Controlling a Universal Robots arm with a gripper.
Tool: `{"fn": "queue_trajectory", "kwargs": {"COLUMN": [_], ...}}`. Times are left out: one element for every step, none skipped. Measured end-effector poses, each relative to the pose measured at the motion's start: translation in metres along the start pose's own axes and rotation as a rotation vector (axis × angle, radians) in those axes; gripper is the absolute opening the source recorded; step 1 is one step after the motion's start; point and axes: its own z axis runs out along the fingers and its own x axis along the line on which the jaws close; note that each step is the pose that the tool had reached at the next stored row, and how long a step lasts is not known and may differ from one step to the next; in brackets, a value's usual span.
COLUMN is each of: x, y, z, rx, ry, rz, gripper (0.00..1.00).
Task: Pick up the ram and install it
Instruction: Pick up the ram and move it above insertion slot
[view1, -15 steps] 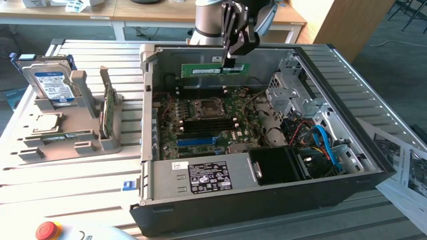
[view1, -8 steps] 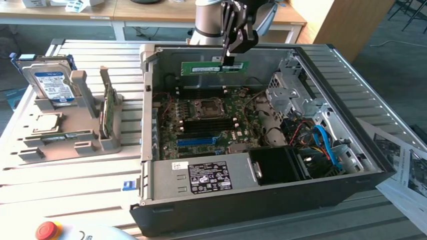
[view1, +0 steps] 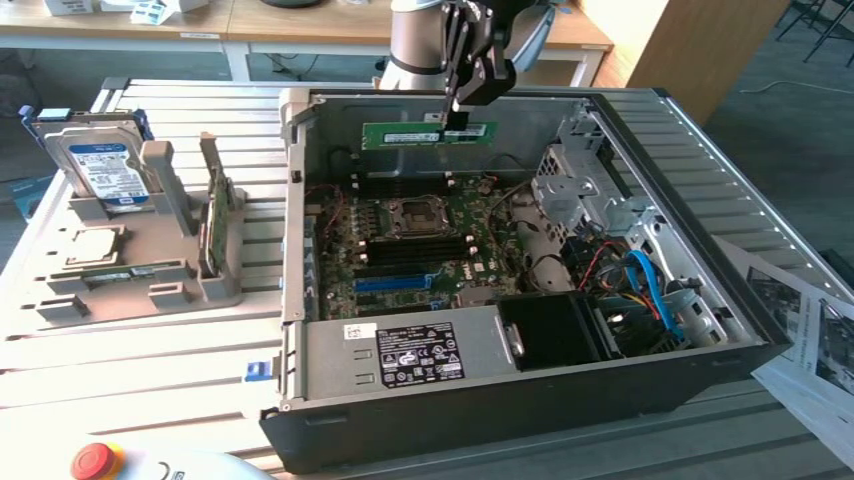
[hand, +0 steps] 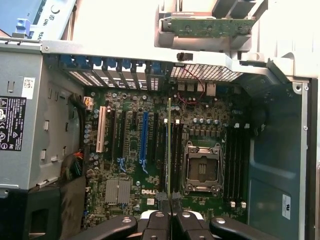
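Exterior view: the gripper (view1: 458, 124) is clenched on the ram (view1: 407, 135), pinching the stick's upper edge a little toward the exterior view's right of its middle. The ram hangs directly below the fingers, standing on its long edge. Its long axis is level and runs from the exterior view's left to its right, and its labelled face is turned toward the camera. The stick is held in the air above the far end of the open computer case (view1: 534, 420), clear of the motherboard (view1: 467, 262) and the CPU socket (view1: 418, 215) beneath it.

Wrist view: the ram (hand: 169, 135) shows edge-on as 1 thin line running straight out from between the fingertips of the gripper (hand: 170, 204). It lies over the black memory slots (hand: 176, 145) just beside the CPU socket (hand: 202, 167) and parallel with them. The long blue slot (hand: 144, 137) lies well to the other side.
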Motion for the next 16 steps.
{"fn": "queue_trajectory", "kwargs": {"x": [0.0, 0.0, 0.0, 0.0, 0.0, 0.0, 0.0, 0.0, 0.0, 0.0, 0.0, 0.0, 0.0, 0.0, 0.0, 0.0], "y": [0.0, -0.0001, -0.0001, -0.0001, -0.0002, -0.0002, -0.0003, -0.0003, -0.0004, -0.0004, -0.0005, -0.0005, -0.0006, -0.0007, -0.0007, -0.0008], "z": [0.0002, 0.0005, 0.0009, 0.0014, 0.0021, 0.0029, 0.0037, 0.0046, 0.0054, 0.0062, 0.007, 0.008, 0.0089, 0.0099, 0.0108, 0.0117], "rx": [0.0, 0.0001, 0.0, -0.0001, 0.0, 0.0, 0.0, 0.0, 0.0, 0.0, 0.0, 0.0, 0.0, 0.0, 0.0, -0.0001], "ry": [-0.0001, -0.0001, 0.0001, 0.0002, 0.0001, 0.0, 0.0001, 0.0001, 0.0001, 0.0001, 0.0001, 0.0, 0.0, 0.0, 0.0, 0.0001], "rz": [0.0, 0.0, 0.0, 0.0, 0.0, 0.0, 0.0, 0.0, 0.0, 0.0, 0.0, 0.0, 0.0, 0.0, 0.0, 0.0], "gripper": [0.12, 0.12, 0.12, 0.12, 0.12, 0.12, 0.12, 0.12, 0.12, 0.12, 0.12, 0.12, 0.12, 0.12, 0.12, 0.12]}}
